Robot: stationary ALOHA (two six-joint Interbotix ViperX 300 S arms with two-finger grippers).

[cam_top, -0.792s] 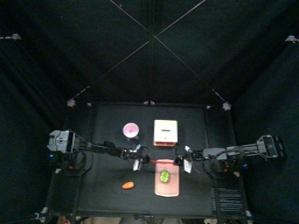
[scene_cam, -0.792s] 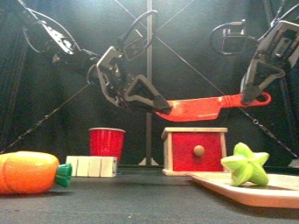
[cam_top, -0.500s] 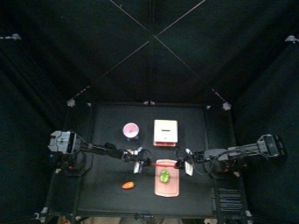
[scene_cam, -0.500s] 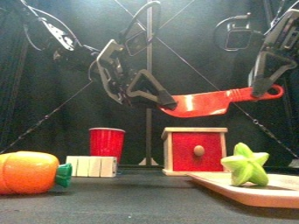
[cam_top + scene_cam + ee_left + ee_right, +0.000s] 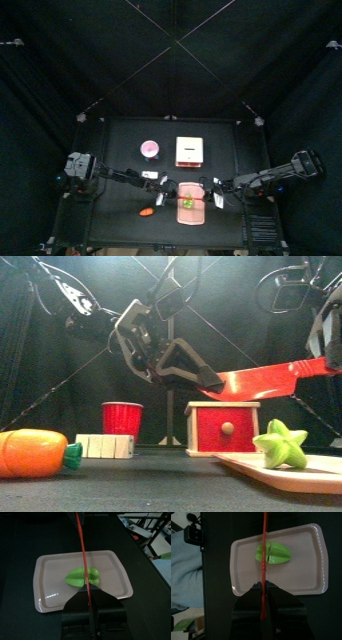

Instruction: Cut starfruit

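Holding a red knife [image 5: 261, 381] between them, the left gripper [image 5: 201, 374] and right gripper [image 5: 263, 592] have carried it nearer the bench's front edge. It now hangs above the starfruit [image 5: 84, 577] on the pink cutting board [image 5: 47, 577], apparently ready to descend.

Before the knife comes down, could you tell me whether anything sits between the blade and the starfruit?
Nothing visible does. The red knife, held by both end effectors, hangs in open air above the starfruit, which lies alone on the pink cutting board.

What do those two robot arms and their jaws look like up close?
Both arms are black with jointed links and looping black cables. The left gripper has an open triangular black frame; the right gripper is also black. In the wrist views, each pair of jaws tapers toward its tips.
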